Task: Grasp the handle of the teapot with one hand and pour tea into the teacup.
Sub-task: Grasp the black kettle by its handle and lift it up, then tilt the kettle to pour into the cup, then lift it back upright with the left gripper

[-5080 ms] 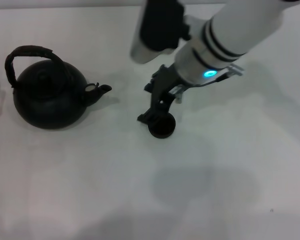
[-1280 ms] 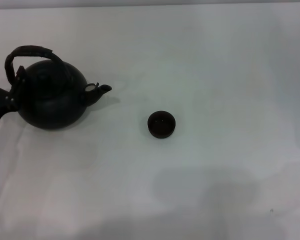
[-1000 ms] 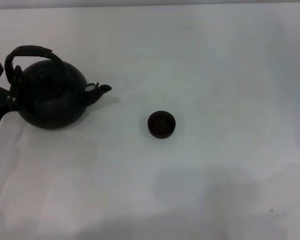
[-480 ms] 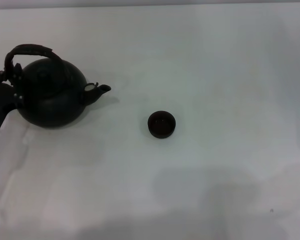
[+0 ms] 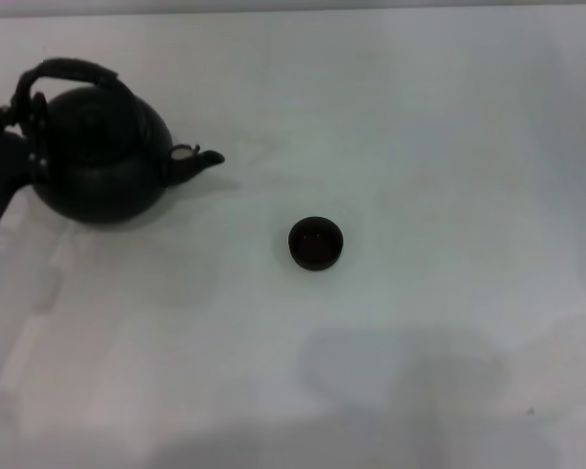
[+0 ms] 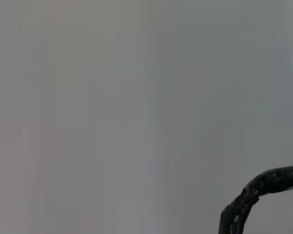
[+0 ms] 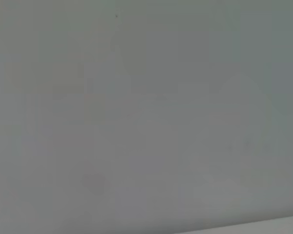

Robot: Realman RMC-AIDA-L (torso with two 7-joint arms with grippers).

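The black teapot [image 5: 103, 161] is at the far left in the head view, its spout [image 5: 203, 160] pointing right toward the teacup [image 5: 315, 242]. That small dark teacup stands alone on the white table [image 5: 420, 147], well right of the spout. My left gripper [image 5: 27, 132] reaches in from the left edge and is shut on the left end of the arched handle [image 5: 73, 68]. The pot's shadow lies offset beneath it, as if the pot is raised a little. A curved piece of the handle [image 6: 263, 185] shows in the left wrist view. My right gripper is out of view.
Bare white table surface surrounds the teacup on all sides. The right wrist view shows only plain pale surface. A soft shadow [image 5: 400, 376] lies on the table near the front.
The teapot has shifted up and slightly right with my left gripper on its handle; the spout sits higher than before. The right arm, earlier at the teacup, is gone from view.
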